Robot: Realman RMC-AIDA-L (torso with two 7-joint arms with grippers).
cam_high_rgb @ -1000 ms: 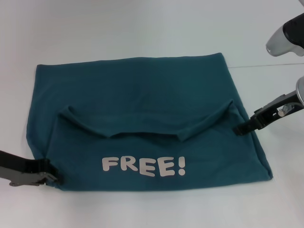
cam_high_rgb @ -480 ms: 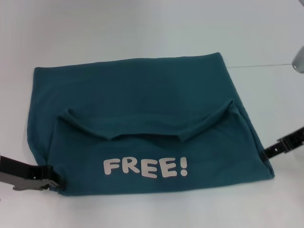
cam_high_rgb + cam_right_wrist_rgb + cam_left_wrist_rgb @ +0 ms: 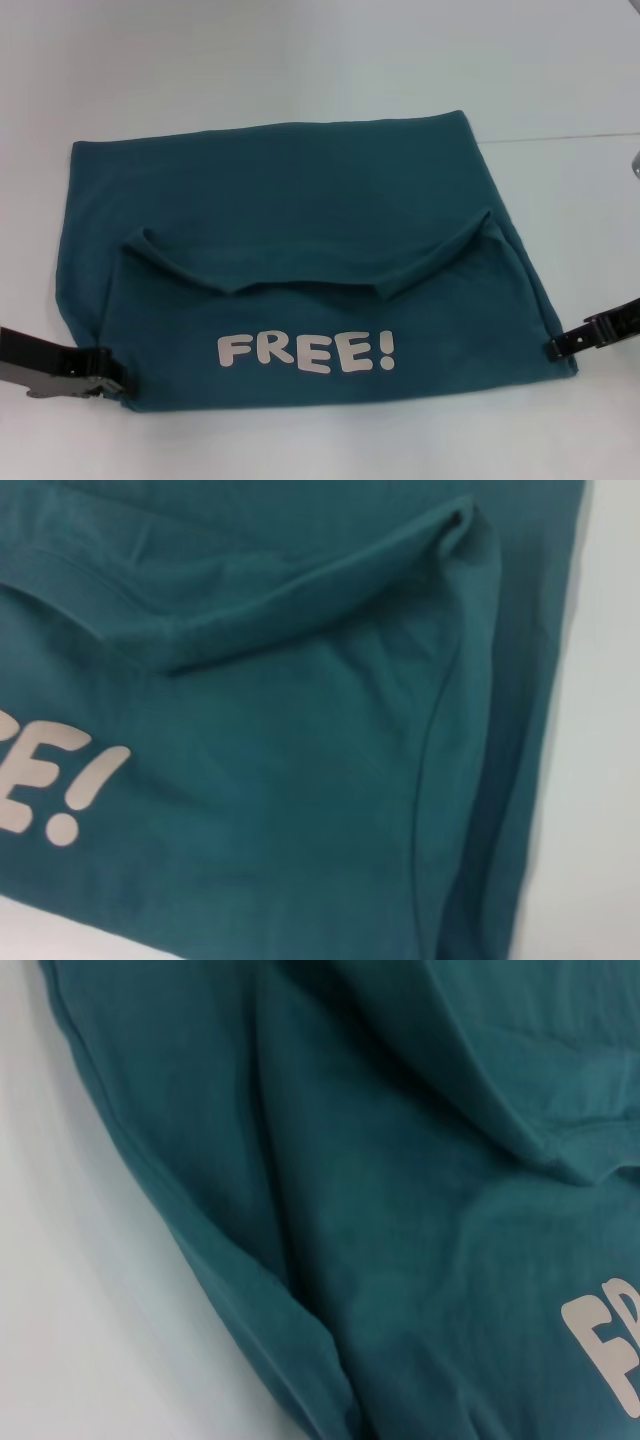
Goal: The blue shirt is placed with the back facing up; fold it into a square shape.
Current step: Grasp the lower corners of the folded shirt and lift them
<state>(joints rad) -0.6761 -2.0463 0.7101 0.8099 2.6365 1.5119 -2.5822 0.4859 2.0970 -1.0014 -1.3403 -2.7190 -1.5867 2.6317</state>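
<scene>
Change since earlier: right gripper [image 3: 556, 347] has come down from beside the shirt's right side to the near right corner; left gripper [image 3: 112, 380] stays at the near left corner, and the cloth has barely shifted.
Blue shirt [image 3: 300, 220]: lies flat on the white table [image 3: 300, 60], partly folded, its near part turned over so the white letters "FREE!" [image 3: 306, 352] face up, with a curved hem edge running across the middle above them.
Left gripper: low on the table, tip touching the shirt's near left corner; whether its fingers are spread or closed cannot be told.
Right gripper: low at the shirt's near right corner, tip touching the edge; finger spacing cannot be told.
Left wrist view: teal fabric [image 3: 380, 1260] fills most of it, table along one side.
Right wrist view: fabric folds [image 3: 330, 730] and the end of the lettering.
</scene>
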